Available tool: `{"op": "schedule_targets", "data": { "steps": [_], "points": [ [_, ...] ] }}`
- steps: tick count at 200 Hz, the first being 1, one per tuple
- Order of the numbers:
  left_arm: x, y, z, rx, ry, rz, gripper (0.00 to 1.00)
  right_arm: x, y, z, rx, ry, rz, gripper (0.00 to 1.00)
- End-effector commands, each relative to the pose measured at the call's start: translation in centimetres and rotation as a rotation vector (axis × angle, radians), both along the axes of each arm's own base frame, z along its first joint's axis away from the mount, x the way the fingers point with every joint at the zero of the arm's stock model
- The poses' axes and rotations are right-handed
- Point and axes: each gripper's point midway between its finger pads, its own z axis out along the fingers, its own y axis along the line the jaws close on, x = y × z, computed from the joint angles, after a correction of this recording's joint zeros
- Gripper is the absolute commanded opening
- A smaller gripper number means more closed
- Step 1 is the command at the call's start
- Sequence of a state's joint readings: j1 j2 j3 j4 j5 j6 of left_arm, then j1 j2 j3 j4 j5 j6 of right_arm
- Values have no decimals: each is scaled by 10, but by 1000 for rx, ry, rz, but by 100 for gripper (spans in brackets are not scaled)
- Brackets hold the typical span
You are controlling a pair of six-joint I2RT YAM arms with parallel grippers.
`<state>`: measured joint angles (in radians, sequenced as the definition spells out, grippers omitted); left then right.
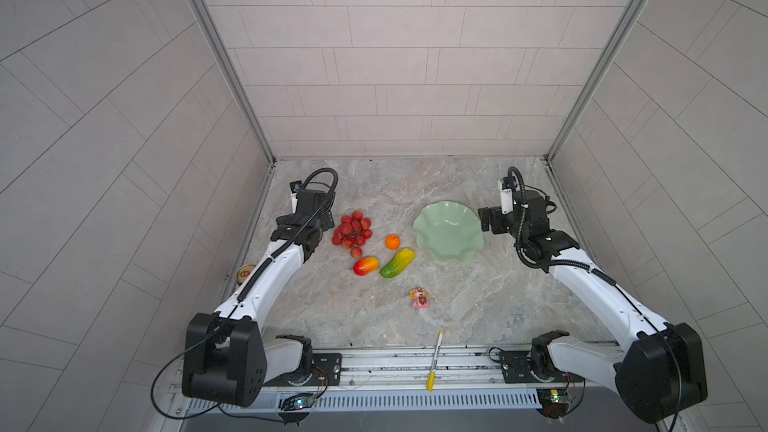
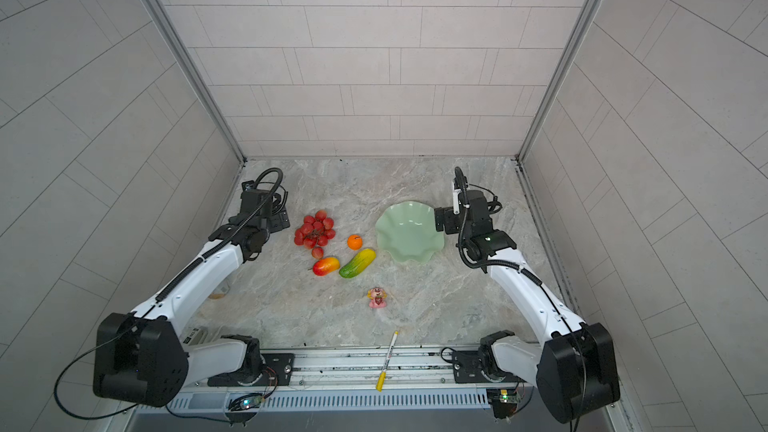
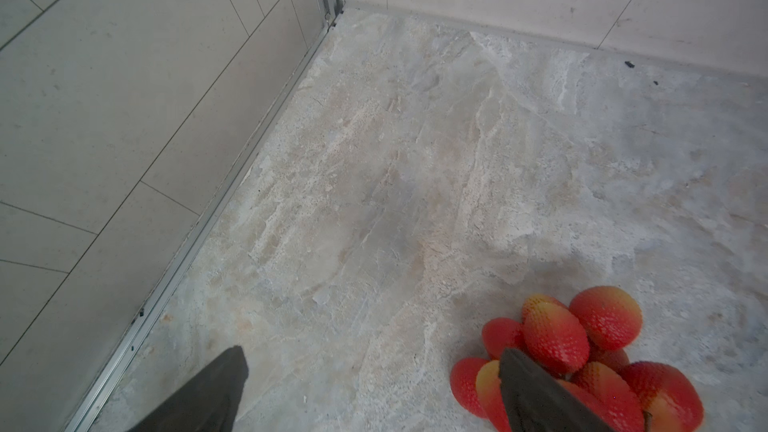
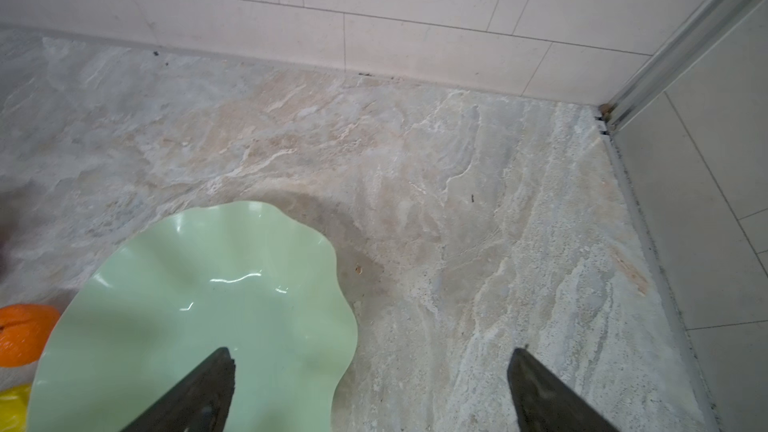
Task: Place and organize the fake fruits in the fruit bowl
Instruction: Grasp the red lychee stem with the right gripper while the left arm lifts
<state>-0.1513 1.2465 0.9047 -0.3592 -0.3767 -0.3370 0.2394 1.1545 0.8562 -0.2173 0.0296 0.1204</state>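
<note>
Tabletop (image 1: 415,184), one lychee bunch (image 1: 353,232), one orange (image 1: 392,241), one mango (image 1: 366,265), one green-yellow fruit (image 1: 397,263), one bowl (image 1: 428,218), left fingers (image 3: 216,392) wide, right fingers (image 4: 544,392) wide

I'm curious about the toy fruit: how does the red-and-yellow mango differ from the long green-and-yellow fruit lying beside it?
Colour: the mango runs red to orange-yellow; the long fruit runs green to yellow. Shape: the mango is short and plump, the long fruit longer and slimmer. Pose: the mango lies nearly level in a top view; the long fruit slants, yellow end toward the bowl. Both lie outside the bowl.
</note>
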Motion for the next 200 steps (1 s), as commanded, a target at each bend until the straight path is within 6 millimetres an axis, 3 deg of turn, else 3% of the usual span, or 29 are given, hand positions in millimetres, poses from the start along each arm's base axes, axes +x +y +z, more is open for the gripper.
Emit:
{"op": "schedule_targets", "data": {
  "steps": [1, 31, 69, 87, 105, 131, 158, 179, 200],
  "points": [
    [-17, -2, 11, -18, 53, 10, 100, -13, 19, -6, -15, 84, 90, 100],
    [-23, 2, 14, 6, 67, 20, 100, -9, 79, 13, -3, 58, 251, 100],
    [-15, -10, 15, -12, 73, -58, 100, 2, 176, 33, 4, 71, 437, 100],
    [-9, -14, 19, -25, 70, -98, 100, 3, 224, 36, 14, 101, 520, 100],
    [1, -21, 21, -144, 70, -163, 100, 0, 267, 34, 21, 141, 594, 100],
    [10, -23, 32, -195, 125, -196, 100, -11, 320, 30, 57, 181, 694, 100],
    [11, -30, 63, -205, 152, -249, 100, -21, 358, 22, 103, 218, 740, 100],
    [2, -37, 88, -229, 143, -288, 100, -17, 373, 9, 163, 257, 695, 99],
    [-17, -45, 98, -235, 184, -352, 100, -10, 380, -7, 203, 287, 638, 97]
  ]
}}
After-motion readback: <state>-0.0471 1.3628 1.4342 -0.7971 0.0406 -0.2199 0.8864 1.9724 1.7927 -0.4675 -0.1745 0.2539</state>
